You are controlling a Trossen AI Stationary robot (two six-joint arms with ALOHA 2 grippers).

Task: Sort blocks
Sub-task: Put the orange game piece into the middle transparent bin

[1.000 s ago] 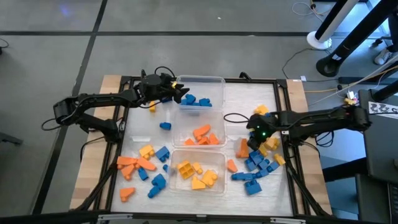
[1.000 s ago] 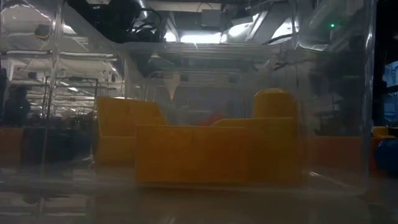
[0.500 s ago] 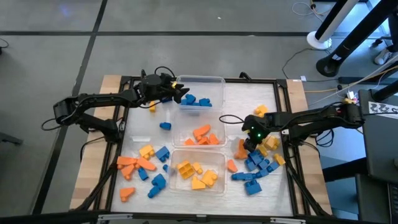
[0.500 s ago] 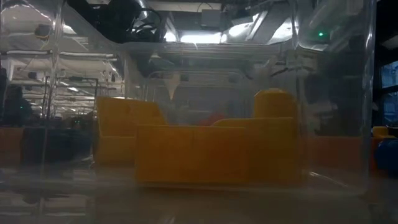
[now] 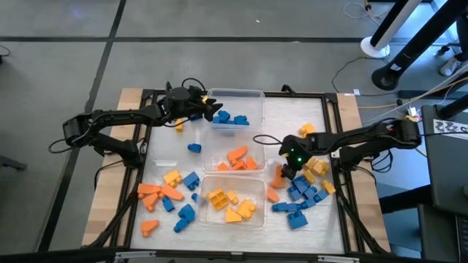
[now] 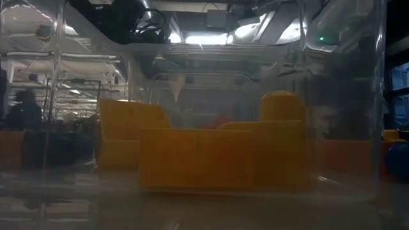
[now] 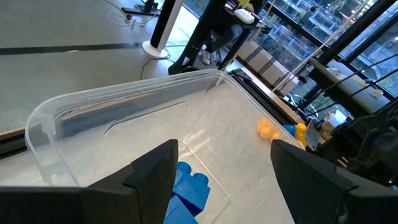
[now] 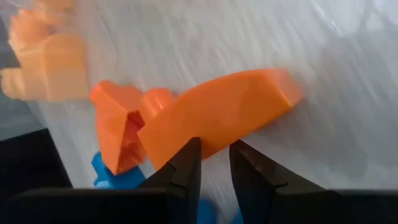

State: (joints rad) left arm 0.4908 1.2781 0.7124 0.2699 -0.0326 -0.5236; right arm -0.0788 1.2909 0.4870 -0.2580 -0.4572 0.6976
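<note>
Three clear tubs stand in a row down the table's middle. The far tub (image 5: 235, 93) has blue blocks (image 5: 230, 118), the middle one orange blocks (image 5: 238, 158), the near one yellow blocks (image 5: 230, 204). My left gripper (image 5: 214, 113) (image 7: 224, 180) hangs open over the far tub's left end, above a blue block (image 7: 189, 190). My right gripper (image 5: 284, 174) (image 8: 216, 149) points steeply down, right of the middle tub, over loose orange blocks. Its fingers stand a narrow gap apart at a long orange block (image 8: 224, 112), with the block held between them. My right gripper comes slanting down from the table's right. Its fingertips (image 8: 189, 152) stand at the near edge of the long orange block (image 8: 205, 140), which they hold tilted.
Blue and yellow blocks (image 5: 303, 193) lie in a pile at the right. Orange, yellow and blue blocks (image 5: 168, 197) are scattered at the near left. One blue block (image 5: 194, 147) lies left of the middle tub. A second orange block (image 8: 118, 130) lies beside the long one.
My right gripper has moved toward the table's left and sunk toward the loose orange blocks, tipping further downward. Its finger gap looks the same. My left gripper has kept still.
</note>
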